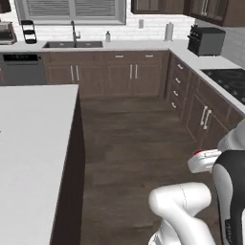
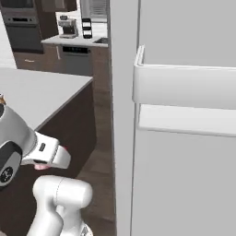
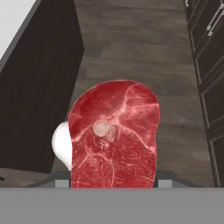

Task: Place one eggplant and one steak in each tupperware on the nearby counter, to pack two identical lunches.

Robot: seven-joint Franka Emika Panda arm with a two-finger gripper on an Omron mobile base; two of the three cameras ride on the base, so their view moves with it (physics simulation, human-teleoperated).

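Fingers clenched on the steak [image 3: 114, 135], pink-red slab, held over the wood floor [image 3: 135, 48]. Island counter [image 1: 33, 143] at our ten o'clock. We judge: carry level, keep the grip firm, lower gently into a tupperware.

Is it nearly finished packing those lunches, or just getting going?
Hard to call it nearly finished. Nothing packed shows from here. In hand: the pincer holds a red steak, carried above the wooden floor beside the island counter. Left: setting that steak in a tupperware; the trays and eggplants aren't visible, so the rest can't be judged.
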